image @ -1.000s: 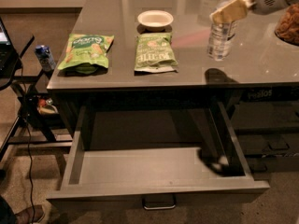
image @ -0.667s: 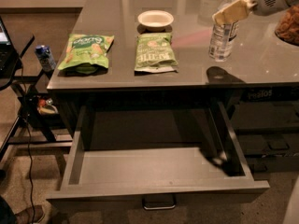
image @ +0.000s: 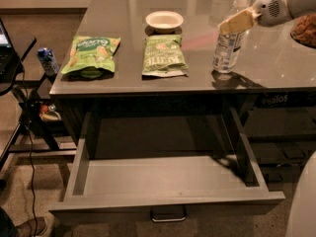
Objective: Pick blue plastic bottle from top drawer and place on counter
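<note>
The blue plastic bottle (image: pixel 224 51), clear with a white cap, stands upright on the counter (image: pixel 197 70) at its right side, its base touching the glossy surface. My gripper (image: pixel 228 26) reaches in from the upper right. One tan finger (image: pixel 238 19) lies across the bottle's shoulder, and the gripper is shut on the bottle. The top drawer (image: pixel 168 201) is pulled wide open below the counter's front edge. Its grey floor is bare, and its metal loop handle (image: pixel 168 215) faces me.
Two green snack bags (image: pixel 91 53) (image: pixel 163 56) and a white bowl (image: pixel 164 19) lie on the counter's left and middle. A brown item (image: pixel 305 31) sits at the far right. A short blue can (image: pixel 48 60) stands on a rack at left, with cables below it.
The bottle has come down with the gripper from just above the counter until its base rests on the surface. Its shadow now joins its base.
</note>
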